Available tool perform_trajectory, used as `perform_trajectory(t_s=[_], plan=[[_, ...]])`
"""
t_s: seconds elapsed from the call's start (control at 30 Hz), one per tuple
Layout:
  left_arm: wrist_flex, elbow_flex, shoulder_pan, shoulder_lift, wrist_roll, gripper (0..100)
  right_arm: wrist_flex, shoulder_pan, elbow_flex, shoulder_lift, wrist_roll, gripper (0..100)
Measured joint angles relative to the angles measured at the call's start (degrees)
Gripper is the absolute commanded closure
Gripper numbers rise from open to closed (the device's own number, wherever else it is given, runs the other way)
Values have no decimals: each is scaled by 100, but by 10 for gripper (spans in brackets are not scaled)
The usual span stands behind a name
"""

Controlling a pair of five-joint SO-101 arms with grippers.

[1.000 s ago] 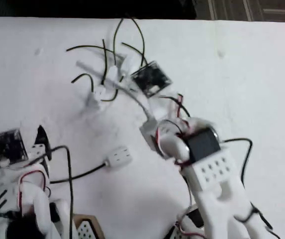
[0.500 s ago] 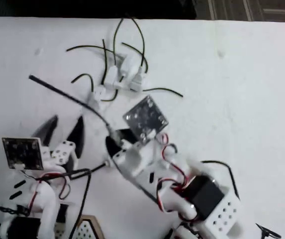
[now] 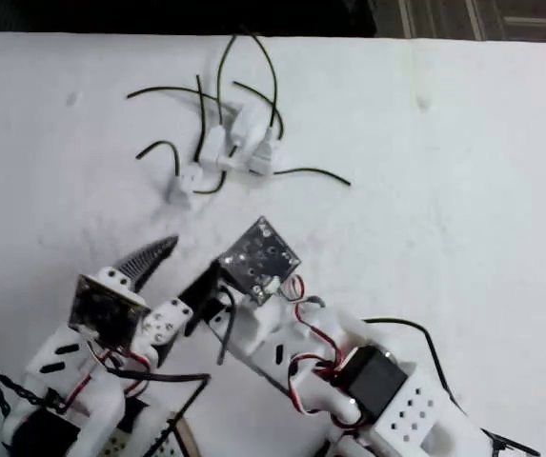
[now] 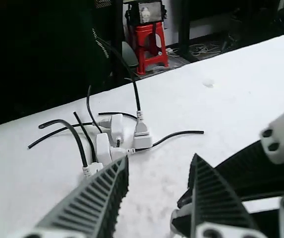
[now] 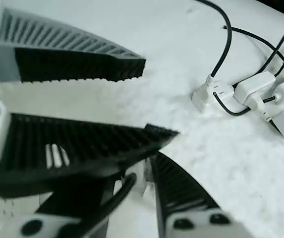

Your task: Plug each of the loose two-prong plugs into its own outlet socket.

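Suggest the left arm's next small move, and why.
Probably ease the left gripper right, toward the plug that the right gripper holds. It is open and empty, and the right arm sits close beside it, so a short advance seems safest.

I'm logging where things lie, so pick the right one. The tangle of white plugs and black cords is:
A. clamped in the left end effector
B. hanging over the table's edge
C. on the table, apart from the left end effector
C: the tangle lies flat on the table, and bare tabletop shows between it and the left end effector, which is open.
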Motion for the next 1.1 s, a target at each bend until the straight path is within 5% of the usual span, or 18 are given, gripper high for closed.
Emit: perform_trajectory(t_s=[0.3,0.57,0.8,1.1], plan=[[229,-185,-193,0,-396,789,-9,290,18,281,35,981],[229,-484,-2708,0,-396,789,-62,1196,-123,1547,35,981],[229,193,-4440,0,-413,789,-70,1196,-185,2400,35,981],[229,1618,-4721,53,-413,789,-378,1196,-360,3604,-457,981]])
